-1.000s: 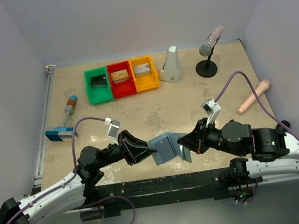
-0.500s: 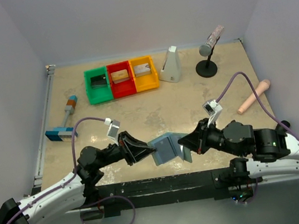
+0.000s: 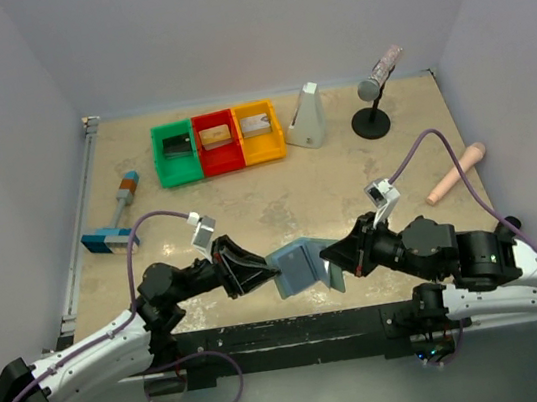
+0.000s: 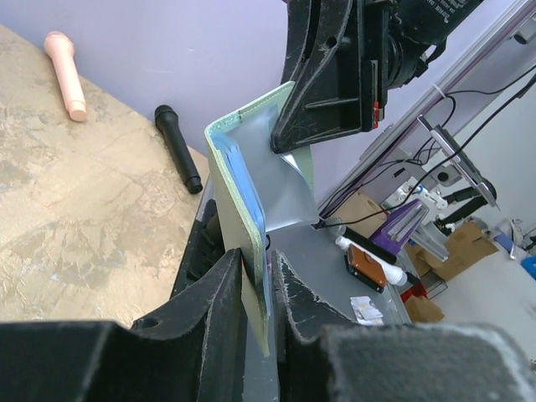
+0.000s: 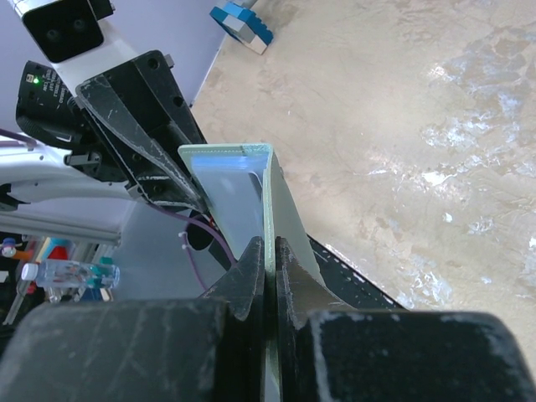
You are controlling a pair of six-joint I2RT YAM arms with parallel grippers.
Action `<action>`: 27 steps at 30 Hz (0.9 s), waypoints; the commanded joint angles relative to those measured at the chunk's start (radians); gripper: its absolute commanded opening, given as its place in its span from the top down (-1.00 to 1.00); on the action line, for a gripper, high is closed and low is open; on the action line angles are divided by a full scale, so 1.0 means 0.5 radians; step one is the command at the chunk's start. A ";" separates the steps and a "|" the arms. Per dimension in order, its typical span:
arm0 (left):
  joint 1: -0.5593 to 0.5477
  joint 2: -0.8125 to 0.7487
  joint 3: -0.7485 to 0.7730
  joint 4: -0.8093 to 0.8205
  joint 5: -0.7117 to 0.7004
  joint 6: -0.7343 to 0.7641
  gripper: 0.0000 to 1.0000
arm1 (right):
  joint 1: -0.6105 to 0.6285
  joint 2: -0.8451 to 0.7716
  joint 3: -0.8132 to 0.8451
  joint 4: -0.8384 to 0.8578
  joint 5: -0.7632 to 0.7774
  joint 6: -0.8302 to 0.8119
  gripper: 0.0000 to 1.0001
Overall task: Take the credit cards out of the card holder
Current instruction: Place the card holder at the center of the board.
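2 grippers meet at the card holder (image 3: 299, 267), which stands open in an L between them, fold upward. The right gripper (image 5: 268, 251) has its jaws pressed together on the edge of 1 flap. That flap runs straight out ahead of the fingertips. The left gripper (image 4: 255, 270) has the other flap between its jaws, which stand narrowly apart. The flap lies against 1 finger, with a thin dark gap at the other, so I cannot tell whether it is truly pinched.

No card shows in the pocket faces that either wrist view catches. Well beyond both sets of jaws, 3 bins each hold a card: a dark one in the green bin (image 3: 176, 154), an orange-gold one in the red bin (image 3: 217, 143), and a pale one in the yellow bin (image 3: 258, 132). The emptying looks all but done.

To finish well, the left jaws should settle to 1 firm hold or let go cleanly. Half-gripping risks twisting the fold against the right clamp. If a pocket needs checking, spread the flaps gently and do not tug.
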 commanded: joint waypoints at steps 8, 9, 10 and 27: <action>-0.008 -0.021 0.090 0.015 0.048 0.036 0.77 | 0.009 -0.025 -0.007 0.078 0.017 0.023 1.00; -0.008 -0.014 0.096 0.012 0.048 0.042 0.81 | 0.006 -0.025 -0.007 0.081 0.011 0.019 1.00; -0.008 -0.021 0.102 0.012 0.051 0.045 0.85 | 0.006 -0.022 -0.004 0.081 0.011 0.016 1.00; -0.008 -0.067 0.663 -1.128 0.042 0.303 1.00 | 0.009 0.137 0.208 -0.173 -0.069 -0.164 -0.39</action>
